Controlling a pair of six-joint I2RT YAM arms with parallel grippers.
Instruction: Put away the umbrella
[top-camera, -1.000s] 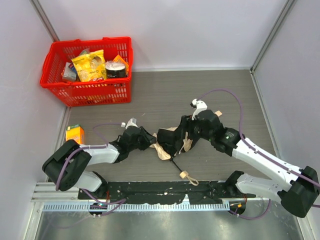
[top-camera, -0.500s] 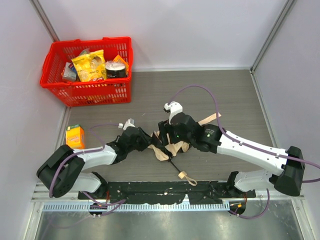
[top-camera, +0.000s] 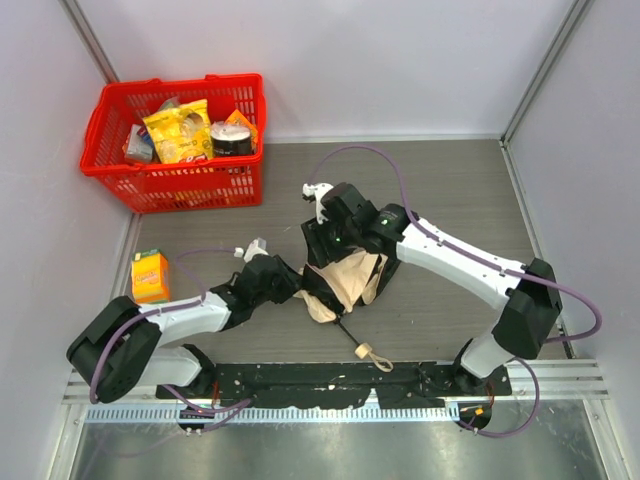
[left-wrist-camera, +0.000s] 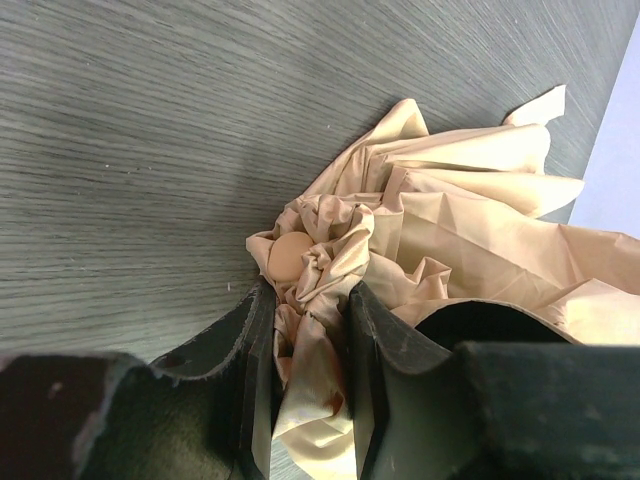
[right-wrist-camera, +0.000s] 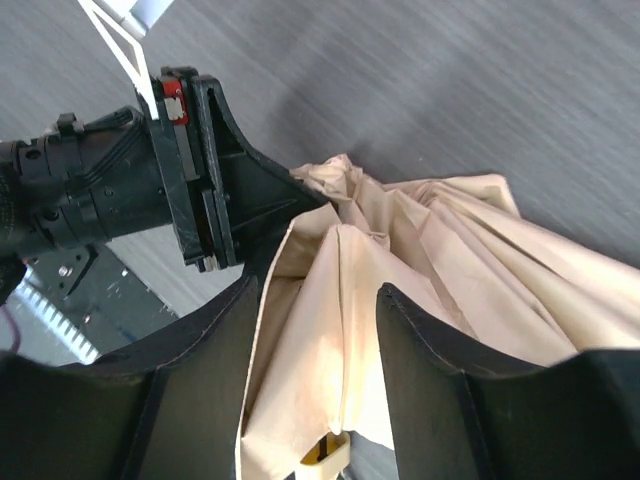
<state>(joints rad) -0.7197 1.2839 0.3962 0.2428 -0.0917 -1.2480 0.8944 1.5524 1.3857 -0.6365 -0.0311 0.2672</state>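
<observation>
The umbrella (top-camera: 345, 280) lies half collapsed in the middle of the bench (top-camera: 450, 180). Nearest the arms' bases, its small cream handle (top-camera: 367, 349) and loop cord point toward 5 o'clock. The thin black shaft (top-camera: 348, 328) runs up from there into a crumpled heap of beige cloth.

At the heap's 9 o'clock edge, the left pincer (left-wrist-camera: 310, 290) is pressed together on a bunched fold of cloth. At 12 o'clock, the right pincer (right-wrist-camera: 318, 290) stands spread astride a pleat, and the cloth between its jaws looks loose rather than squeezed.

The canopy looks light, limp and somewhat slick, so a pinch of cloth alone would probably slide or only drag folds. The stiff shaft or the handle seems the surer place to take hold, and the thin ribs should not be bent.

The top view shows the handle, the shaft, an orange carton (top-camera: 150, 275) at 9 o'clock and a red basket (top-camera: 170, 180) of groceries far off at 11 o'clock. Only the wrist views show how each pincer meets the cloth.
</observation>
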